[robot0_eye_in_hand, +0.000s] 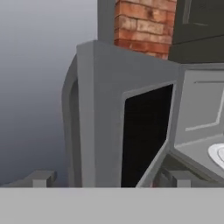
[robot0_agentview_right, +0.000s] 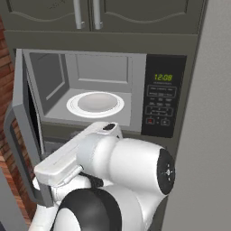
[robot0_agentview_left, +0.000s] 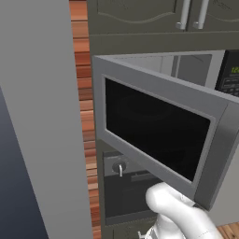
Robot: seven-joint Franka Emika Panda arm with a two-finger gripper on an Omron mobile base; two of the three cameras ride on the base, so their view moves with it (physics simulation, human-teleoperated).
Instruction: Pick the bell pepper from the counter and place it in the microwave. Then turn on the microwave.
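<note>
Two small dark fingertips (robot0_eye_in_hand: 41, 178) stand far apart at the bottom of the hand view, so the claw (robot0_eye_in_hand: 111, 180) is wide open and grips nothing. Right in front of it is the open door (robot0_eye_in_hand: 144, 131) of the microwave (robot0_agentview_right: 103, 67), with its dark glass window facing the claw. A tiny speck of red (robot0_eye_in_hand: 152, 184) sits low by the door's bottom edge, just beside the other fingertip (too small to tell if it is the bell pepper, so I cannot say where the pepper lies). The big white arm (robot0_agentview_right: 122, 167) bends below the microwave. Farther in, a white round plate (robot0_agentview_right: 72, 106) lies on the microwave floor. Beside the opening is the black keypad (robot0_agentview_right: 162, 103) with green digits. Red bricks (robot0_eye_in_hand: 140, 26) show behind the door, and silver handles (robot0_agentview_right: 85, 13) hang on the dark cupboards above.
</note>
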